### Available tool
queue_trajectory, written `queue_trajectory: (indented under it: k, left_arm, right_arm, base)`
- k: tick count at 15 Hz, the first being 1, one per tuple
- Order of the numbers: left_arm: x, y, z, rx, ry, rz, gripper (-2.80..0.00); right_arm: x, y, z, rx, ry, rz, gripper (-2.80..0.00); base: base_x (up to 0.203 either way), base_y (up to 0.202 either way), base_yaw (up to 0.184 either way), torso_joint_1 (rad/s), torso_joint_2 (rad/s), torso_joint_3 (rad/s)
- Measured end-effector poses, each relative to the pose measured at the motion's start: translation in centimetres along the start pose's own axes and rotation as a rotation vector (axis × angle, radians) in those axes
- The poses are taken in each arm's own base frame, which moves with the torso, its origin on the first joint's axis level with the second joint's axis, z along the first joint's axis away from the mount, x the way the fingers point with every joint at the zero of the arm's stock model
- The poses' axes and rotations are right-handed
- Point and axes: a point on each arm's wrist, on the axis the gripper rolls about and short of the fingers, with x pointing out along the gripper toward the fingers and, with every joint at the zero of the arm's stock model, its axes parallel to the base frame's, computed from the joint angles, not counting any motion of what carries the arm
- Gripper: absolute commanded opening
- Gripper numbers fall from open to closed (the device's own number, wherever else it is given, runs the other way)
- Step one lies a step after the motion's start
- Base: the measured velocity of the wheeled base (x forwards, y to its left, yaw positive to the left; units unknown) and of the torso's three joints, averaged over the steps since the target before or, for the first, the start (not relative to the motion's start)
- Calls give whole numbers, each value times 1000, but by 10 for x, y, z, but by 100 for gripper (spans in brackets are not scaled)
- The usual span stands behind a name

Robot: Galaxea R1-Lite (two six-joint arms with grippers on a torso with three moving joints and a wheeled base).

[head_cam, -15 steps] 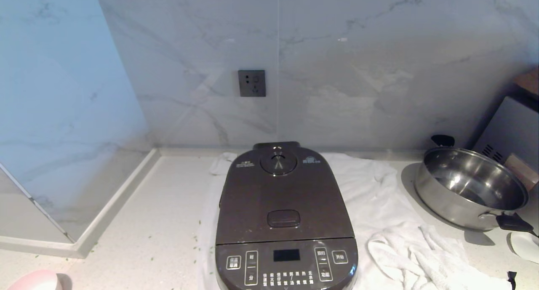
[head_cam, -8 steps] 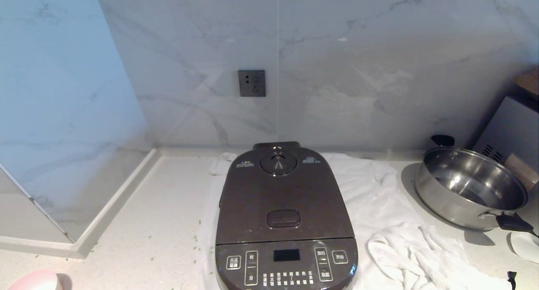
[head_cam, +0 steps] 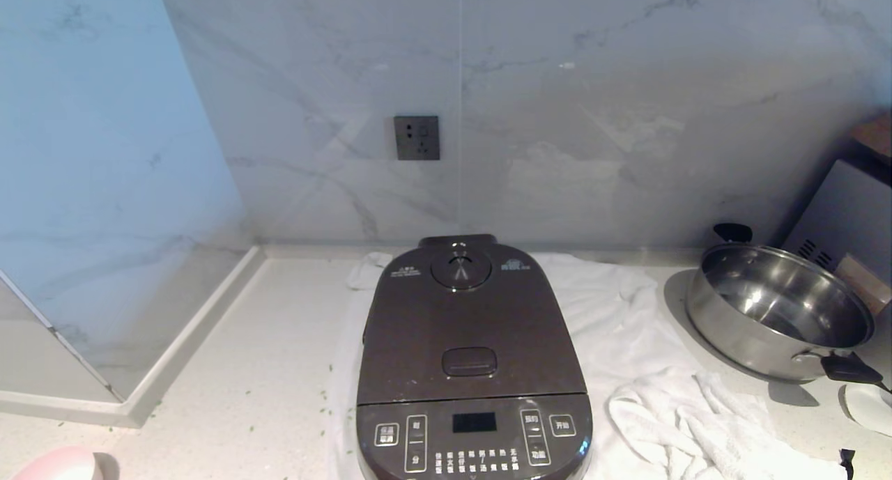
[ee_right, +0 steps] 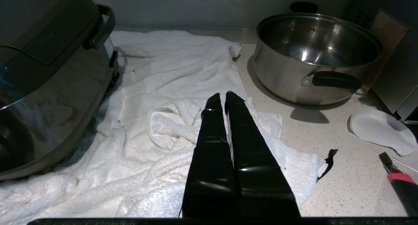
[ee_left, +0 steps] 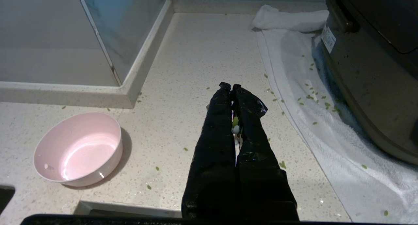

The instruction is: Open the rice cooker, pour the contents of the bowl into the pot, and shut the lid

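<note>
The rice cooker (head_cam: 474, 368) stands on a white towel in the middle of the counter, its dark lid (head_cam: 467, 320) down, so the pot is hidden. The pink bowl (ee_left: 78, 150) sits upright at the near left and looks empty inside; only its rim (head_cam: 56, 466) shows in the head view. Small green bits (ee_left: 308, 96) lie scattered on the towel and counter beside the cooker (ee_left: 369, 71). My left gripper (ee_left: 230, 86) hovers shut between bowl and cooker, a green bit stuck between its fingers. My right gripper (ee_right: 222, 95) is shut over the towel, right of the cooker (ee_right: 42, 71).
A steel pan (head_cam: 777, 313) with black handles stands at the right, a grey appliance (head_cam: 847, 215) behind it. The white towel (head_cam: 627, 313) bunches up near the front right. A raised ledge (head_cam: 188, 341) bounds the counter on the left. A red-and-black tool (ee_right: 400, 182) lies at the far right.
</note>
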Motion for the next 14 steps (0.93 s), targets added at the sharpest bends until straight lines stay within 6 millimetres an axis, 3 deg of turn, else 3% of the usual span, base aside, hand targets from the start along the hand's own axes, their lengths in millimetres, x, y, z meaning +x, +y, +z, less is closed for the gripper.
queue_trajectory:
  k: [14]
  left_arm:
    - [1,0,2,-12,-31,3,-280]
  right_arm:
    - [0,0,0,7,0,-1,-280]
  base:
    - [0,0,0,0,0,0]
